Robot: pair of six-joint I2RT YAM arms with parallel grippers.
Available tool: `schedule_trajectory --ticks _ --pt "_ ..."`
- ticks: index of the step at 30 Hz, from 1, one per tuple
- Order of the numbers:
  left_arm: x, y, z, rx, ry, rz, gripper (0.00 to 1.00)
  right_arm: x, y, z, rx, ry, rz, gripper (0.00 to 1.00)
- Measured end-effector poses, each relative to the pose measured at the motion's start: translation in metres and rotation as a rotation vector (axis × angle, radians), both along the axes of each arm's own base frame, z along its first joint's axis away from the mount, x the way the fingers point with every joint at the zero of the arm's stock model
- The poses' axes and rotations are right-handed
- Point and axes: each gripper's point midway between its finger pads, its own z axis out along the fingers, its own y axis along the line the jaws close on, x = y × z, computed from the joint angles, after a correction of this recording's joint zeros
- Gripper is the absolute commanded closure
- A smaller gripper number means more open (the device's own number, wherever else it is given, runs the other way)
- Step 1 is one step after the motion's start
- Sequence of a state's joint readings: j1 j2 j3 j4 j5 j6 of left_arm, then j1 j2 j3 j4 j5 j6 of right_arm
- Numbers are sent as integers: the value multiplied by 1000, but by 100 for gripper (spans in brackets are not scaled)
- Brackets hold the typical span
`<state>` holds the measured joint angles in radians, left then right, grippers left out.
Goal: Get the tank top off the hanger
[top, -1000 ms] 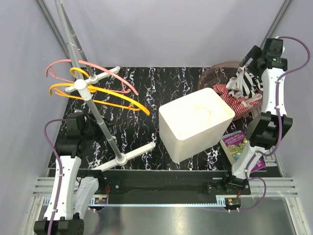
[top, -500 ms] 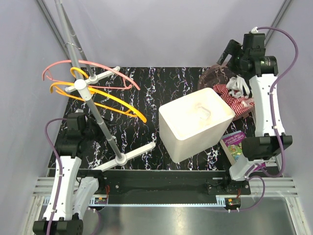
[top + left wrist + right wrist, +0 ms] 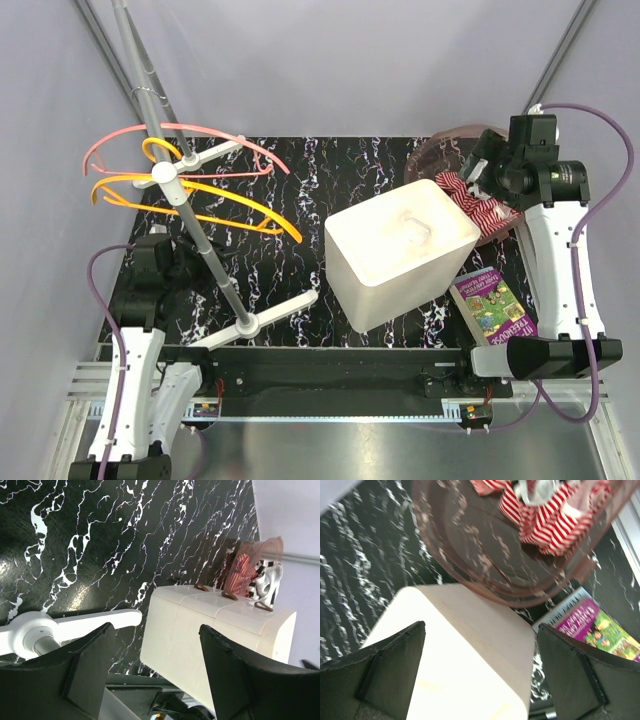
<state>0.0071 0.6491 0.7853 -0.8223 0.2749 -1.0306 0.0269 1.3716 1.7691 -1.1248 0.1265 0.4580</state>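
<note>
A red-and-white striped tank top (image 3: 487, 210) lies crumpled in a pink translucent bowl (image 3: 440, 150) at the back right. It also shows in the right wrist view (image 3: 545, 510) and the left wrist view (image 3: 241, 570), where a black-and-white striped garment (image 3: 267, 580) lies beside it. A pink hanger (image 3: 200, 130) and an orange hanger (image 3: 240, 205) hang bare on the rack pole (image 3: 190, 215). My right gripper (image 3: 483, 168) (image 3: 481, 627) is open and empty above the bowl's near rim. My left gripper (image 3: 185, 265) (image 3: 155, 630) is open and empty by the rack base.
A white bin (image 3: 400, 250) (image 3: 465, 655) (image 3: 210, 630) stands mid-table in front of the bowl. A picture book (image 3: 495, 305) (image 3: 590, 622) lies at the front right. The rack's white foot (image 3: 270, 315) (image 3: 75, 625) reaches across the mat near my left gripper.
My right arm rose, then swung forward over the bowl's near rim with its gripper empty. The hangers have swung slightly on the rack. The left arm barely moved.
</note>
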Motion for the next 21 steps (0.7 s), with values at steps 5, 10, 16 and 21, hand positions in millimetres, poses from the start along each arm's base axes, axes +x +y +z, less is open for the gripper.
schedule_trajectory --ticks 5,10,16,21 --pt "-1 4 9 -39 -21 74 21 -14 -4 -26 -18 87 -16 0" --pt "-6 9 21 -85 -60 157 17 -16 -7 -33 -29 111 -27 0" --pt "-7 15 26 -112 -76 225 15 -19 -8 -33 -31 116 -30 0" --pt "-10 19 34 -141 -97 269 10 -22 -6 -30 -17 106 -36 0"
